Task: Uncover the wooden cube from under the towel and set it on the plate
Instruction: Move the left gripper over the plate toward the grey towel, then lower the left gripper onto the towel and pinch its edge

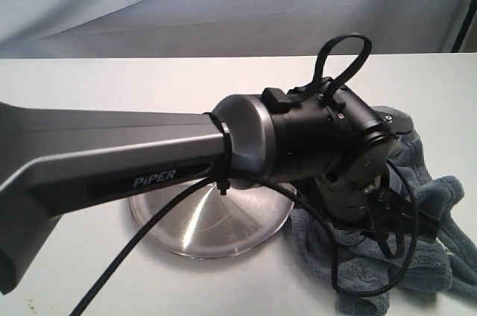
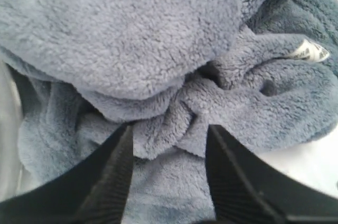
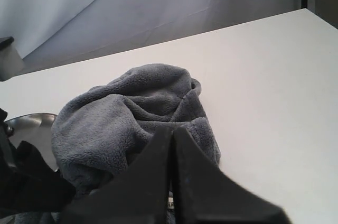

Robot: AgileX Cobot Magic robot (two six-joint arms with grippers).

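White worktop (image 1: 149, 77): my left jaws apart over towel (image 2: 132, 39) beside plate (image 1: 201, 230), right jaws together; snagged fleece may drag the unseen cube.

The towel (image 1: 417, 256), at the lower right of the exterior view, is a muted grey-blue all over, darker in its folds. A small white label (image 2: 309, 51) shows on it at the right edge of the left wrist view. The plate (image 1: 209, 230) is bright silver with pale radial streaks. The table (image 1: 112, 77) is plain white and the backdrop (image 1: 223, 3) pale bluish grey. The arm (image 1: 112, 144) is mid-grey with white lettering and a black wrist, and its cable (image 1: 127, 256) is black. The left gripper (image 2: 169, 131) is black with finely ribbed fingers (image 2: 113, 182); the right gripper (image 3: 172, 134) is plain black.
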